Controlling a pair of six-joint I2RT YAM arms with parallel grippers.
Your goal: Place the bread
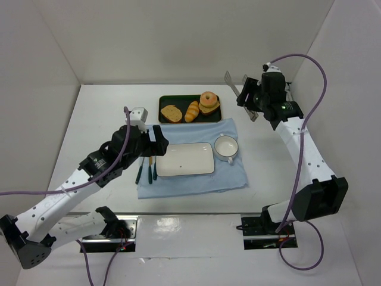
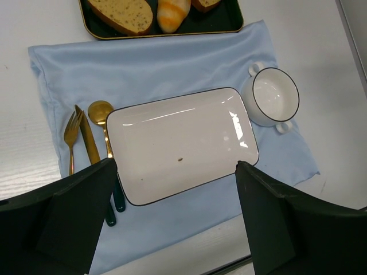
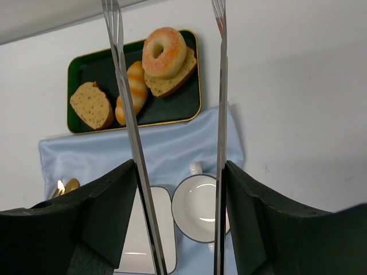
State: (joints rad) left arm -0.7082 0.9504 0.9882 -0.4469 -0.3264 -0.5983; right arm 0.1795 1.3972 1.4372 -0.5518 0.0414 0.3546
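**Bread on far tray**

One bread is being carried on the right of two toast slices in the tray, beside one roll, left of the tongs being gripped by the right claw. The left claw is being held open over one plate.

The golden ring-shaped bread rests atop a toast slice in the dark tray.
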